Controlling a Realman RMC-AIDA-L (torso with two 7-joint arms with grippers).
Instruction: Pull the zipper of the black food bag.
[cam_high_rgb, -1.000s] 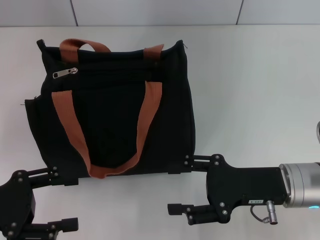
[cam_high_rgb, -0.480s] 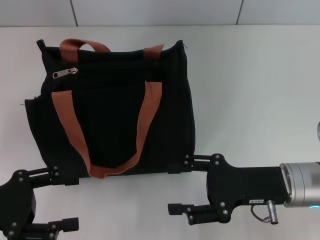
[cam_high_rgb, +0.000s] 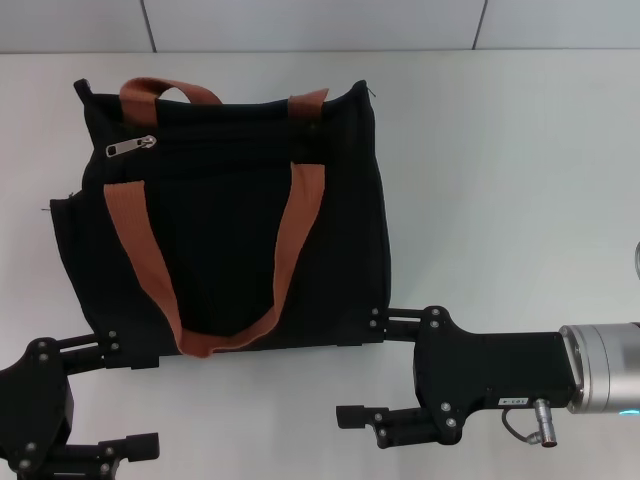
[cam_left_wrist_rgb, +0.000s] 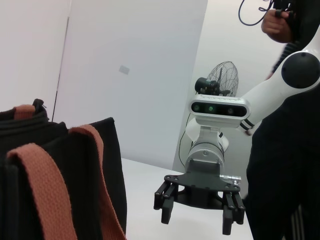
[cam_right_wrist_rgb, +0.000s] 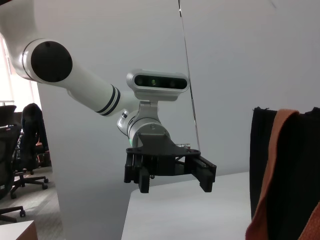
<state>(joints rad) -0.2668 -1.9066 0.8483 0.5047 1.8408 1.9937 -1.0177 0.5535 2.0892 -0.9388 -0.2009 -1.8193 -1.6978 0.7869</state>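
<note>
- zipper (cam_high_rgb: 131, 146) sits at the far left end of the zip line on the bag (cam_high_rgb: 225, 240), which stands upright on the table (cam_high_rgb: 500, 150); line runs left-right across the bag's far part.
- left gripper (cam_high_rgb: 120, 405): jaws wide, holding nothing, at the bag's near left corner. Same side as the tab, so nearer.
- right gripper (cam_high_rgb: 365, 370): jaws wide, holding nothing, at the near right corner, diagonally opposite the tab.
- Judgement: tab lies straight away from the left jaws, across the bag.

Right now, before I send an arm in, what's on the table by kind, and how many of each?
Large boxy black fabric food bag: 1
Rust-orange webbing handles: 2
Small silver metal zipper pull: 1
Black open grippers near the bag's front edge, left gripper and right gripper: 2
Total: 6
</note>
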